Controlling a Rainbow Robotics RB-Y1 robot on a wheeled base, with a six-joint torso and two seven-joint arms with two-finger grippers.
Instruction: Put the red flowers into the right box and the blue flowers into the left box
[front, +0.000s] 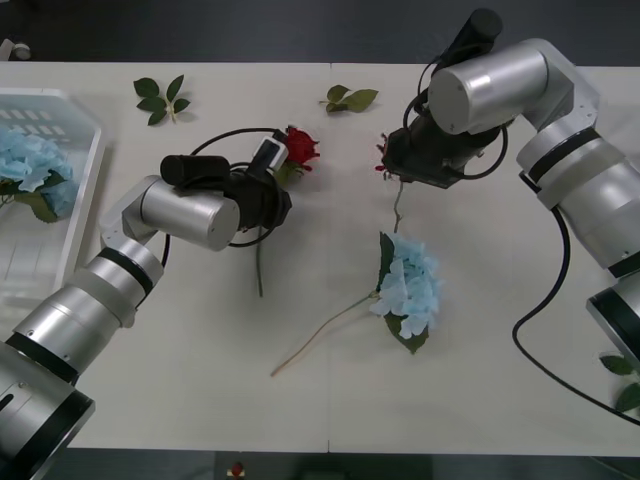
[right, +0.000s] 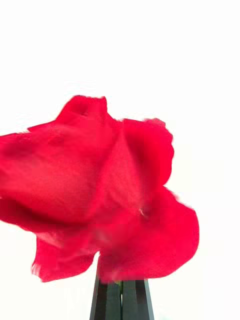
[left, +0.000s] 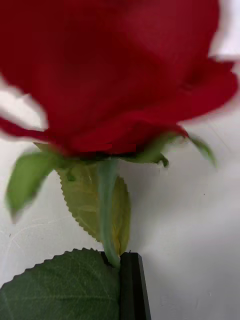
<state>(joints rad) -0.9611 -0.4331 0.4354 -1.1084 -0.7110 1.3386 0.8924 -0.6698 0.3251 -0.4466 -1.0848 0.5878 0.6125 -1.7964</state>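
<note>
Blue flower (front: 408, 285) lies mid-table between arms — bare table (front: 480, 380) around it.

There were 2 red roses, one (front: 299, 146) at the left arm and one (front: 384, 160) at the right arm. There were 2 blue hydrangea heads, one (front: 410, 285) mid-table and one (front: 25, 165) in the white basket (front: 85, 180). There were 3 loose leaf sprigs (front: 160, 98) (front: 350, 98).

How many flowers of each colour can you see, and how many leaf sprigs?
Red roses: 2, one in the left gripper, one in the right gripper
Blue flowers: 2
Loose leaf sprigs: 3
Total: 7
</note>
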